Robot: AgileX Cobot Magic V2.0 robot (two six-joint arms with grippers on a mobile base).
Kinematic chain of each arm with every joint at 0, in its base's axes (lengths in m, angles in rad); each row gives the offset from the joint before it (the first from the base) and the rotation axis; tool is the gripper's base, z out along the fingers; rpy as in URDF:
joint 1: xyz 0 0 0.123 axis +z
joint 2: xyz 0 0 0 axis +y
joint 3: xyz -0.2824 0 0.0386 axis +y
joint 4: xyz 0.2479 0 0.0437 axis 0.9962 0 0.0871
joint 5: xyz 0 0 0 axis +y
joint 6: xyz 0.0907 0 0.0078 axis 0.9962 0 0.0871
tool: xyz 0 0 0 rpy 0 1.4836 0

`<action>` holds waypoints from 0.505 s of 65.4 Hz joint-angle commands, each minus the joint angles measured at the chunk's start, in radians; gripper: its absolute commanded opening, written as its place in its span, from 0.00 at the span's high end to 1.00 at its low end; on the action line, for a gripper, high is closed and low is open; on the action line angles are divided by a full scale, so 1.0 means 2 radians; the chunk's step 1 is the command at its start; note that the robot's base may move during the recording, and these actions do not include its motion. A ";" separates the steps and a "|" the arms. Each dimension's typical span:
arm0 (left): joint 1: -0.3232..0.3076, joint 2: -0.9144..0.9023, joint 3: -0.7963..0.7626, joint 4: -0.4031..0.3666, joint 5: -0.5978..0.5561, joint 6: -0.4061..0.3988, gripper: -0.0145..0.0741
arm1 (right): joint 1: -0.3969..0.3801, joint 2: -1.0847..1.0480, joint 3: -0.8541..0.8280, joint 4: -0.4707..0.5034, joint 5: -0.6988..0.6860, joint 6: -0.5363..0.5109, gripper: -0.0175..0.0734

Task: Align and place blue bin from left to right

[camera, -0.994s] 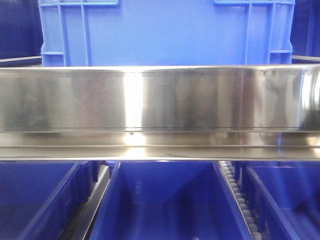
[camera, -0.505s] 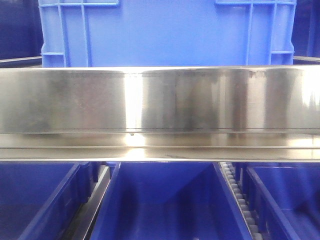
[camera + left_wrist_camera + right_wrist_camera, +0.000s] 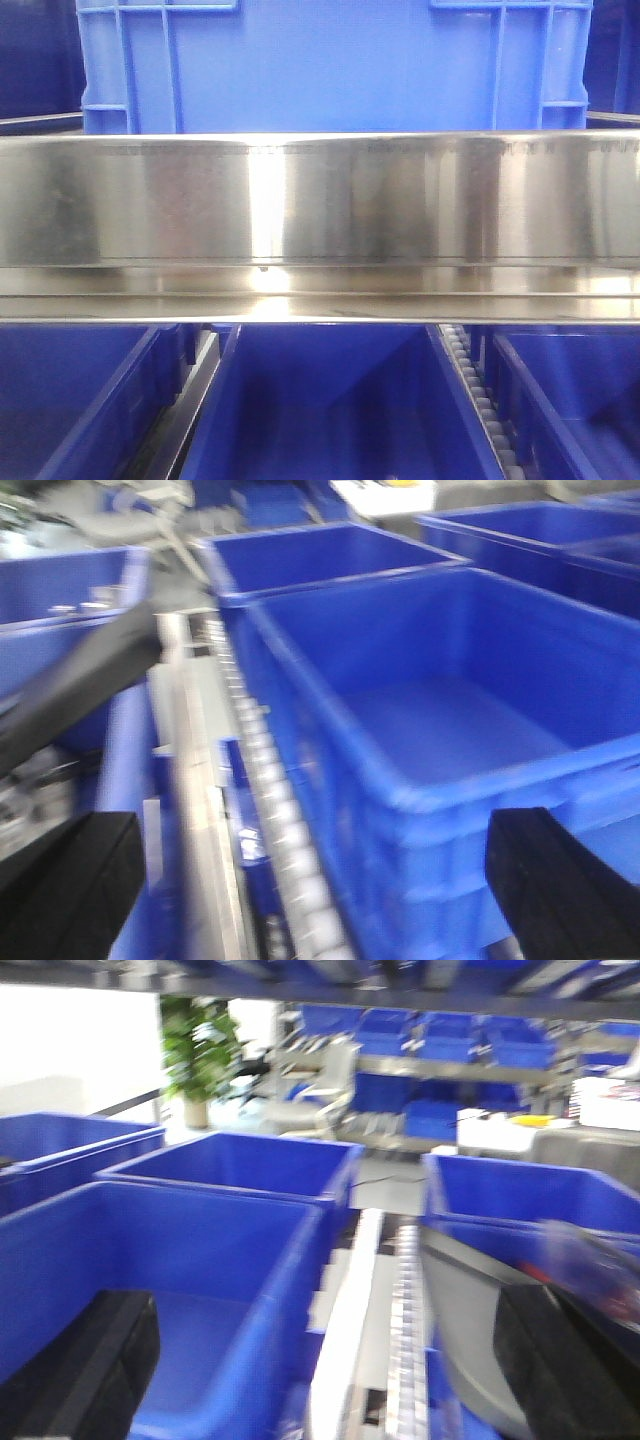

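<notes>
Left pincer [image 3: 315, 880]: fingers [image 3: 70, 890] spread wide at both lower corners of the wrist view, holding nothing. Between them sits an open-topped bin [image 3: 450, 720], empty inside, w/ a roller track [image 3: 275, 810] just beside its left wall. The pic is too blurred to say if this is the task's crate. In the front view the blue bin [image 3: 335, 65] stands upright on the upper shelf, about centred, right behind the steel rail [image 3: 320, 200] that hides its base. Ribs and rim bands show at both its ends, w/ a plain flat wall between. Smaller deep-blue bins [image 3: 330, 400] sit on the level below. Handling, as a judgement: stiff moulded plastic, won't flex or crush, and prob light for its bulk if empty, though its inside isn't visible from here. Walls look slick, so a pinch on the flat face would likely slip. It's far too wide for one pincer, so better to take a rim band or rib at each end w/ both arms and keep it level. The rail is a lip to mind when shifting it. Right pincer [image 3: 330, 1360]: fingers also wide apart, nothing held, over a roller lane [image 3: 405, 1290] w/ a bin on each side.
</notes>
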 commanded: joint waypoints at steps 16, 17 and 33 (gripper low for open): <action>-0.057 0.201 -0.215 -0.004 0.086 -0.020 0.16 | 0.054 0.207 -0.225 -0.016 0.174 -0.006 0.18; -0.057 0.209 -0.223 -0.003 0.090 -0.024 0.16 | 0.054 0.217 -0.240 -0.016 0.184 -0.006 0.18; -0.057 0.343 -0.372 0.054 0.206 -0.098 0.20 | 0.054 0.357 -0.401 -0.063 0.304 0.042 0.18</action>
